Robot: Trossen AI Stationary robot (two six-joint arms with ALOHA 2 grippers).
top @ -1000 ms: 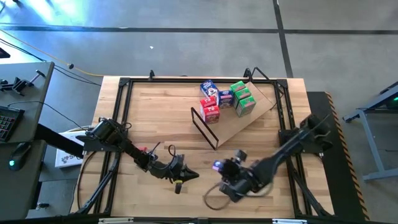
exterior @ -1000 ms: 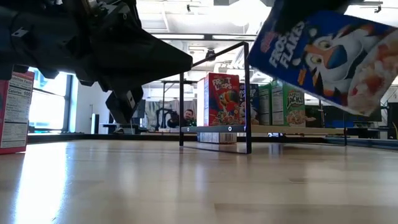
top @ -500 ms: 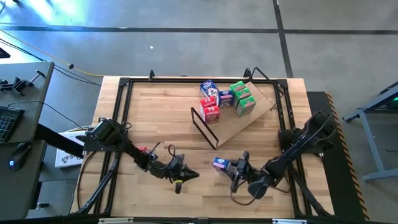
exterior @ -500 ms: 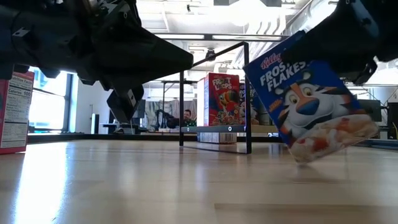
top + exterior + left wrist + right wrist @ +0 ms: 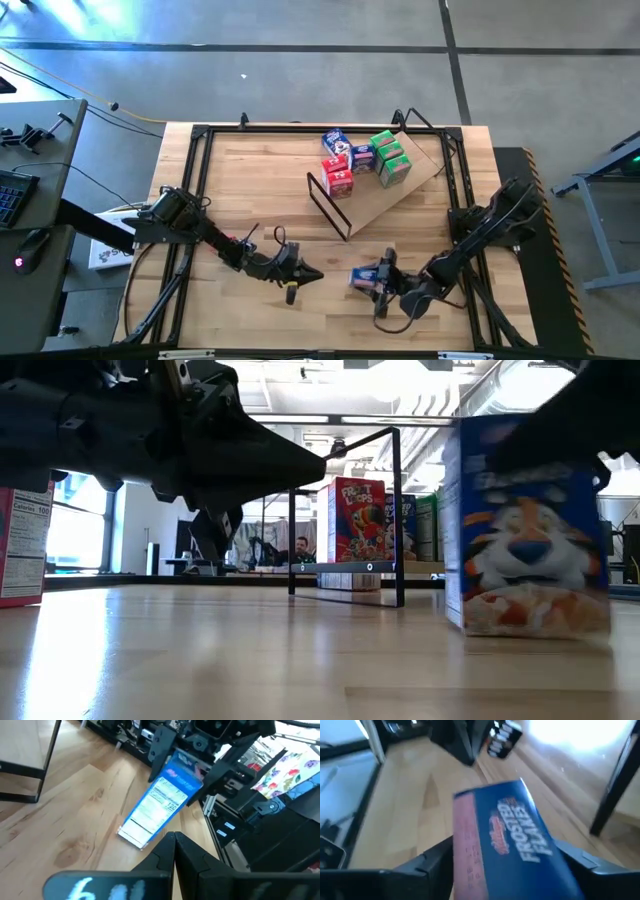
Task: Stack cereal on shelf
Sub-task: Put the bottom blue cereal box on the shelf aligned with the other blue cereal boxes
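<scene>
My right gripper point(image 5: 374, 281) is opening around a blue Frosted Flakes cereal box point(image 5: 525, 530) near the table's front right. The box also shows in the left wrist view point(image 5: 159, 800). My left gripper point(image 5: 308, 277) is shut and empty, just left of that box and above the table. The shelf point(image 5: 405, 190), a slanted plywood board with a black wire frame point(image 5: 328, 208) at its lower edge, stands at the back right. It holds red point(image 5: 339, 180), blue point(image 5: 336, 141) and green point(image 5: 393, 160) cereal boxes standing side by side. My right gripper is letting go of the blue box between its two fingers point(image 5: 432, 862). One finger is at the wide tiger front, the other at the wide back. The fingers come slanting down from the table's right. The box stands upright, its bottom end point(image 5: 528, 628) on the tabletop.
Another red cereal box point(image 5: 22, 540) stands at the left edge of the low view. A black frame point(image 5: 200, 200) runs around the tabletop. Bare wood point(image 5: 250, 190) lies between the left arm and the shelf. A person point(image 5: 301, 549) sits far behind the table.
My right gripper has come down toward the table's near edge with the blue box. The box was lifted and tilted; now it stands upright with its bottom on the table. My left gripper has edged a little toward the box, still shut.
</scene>
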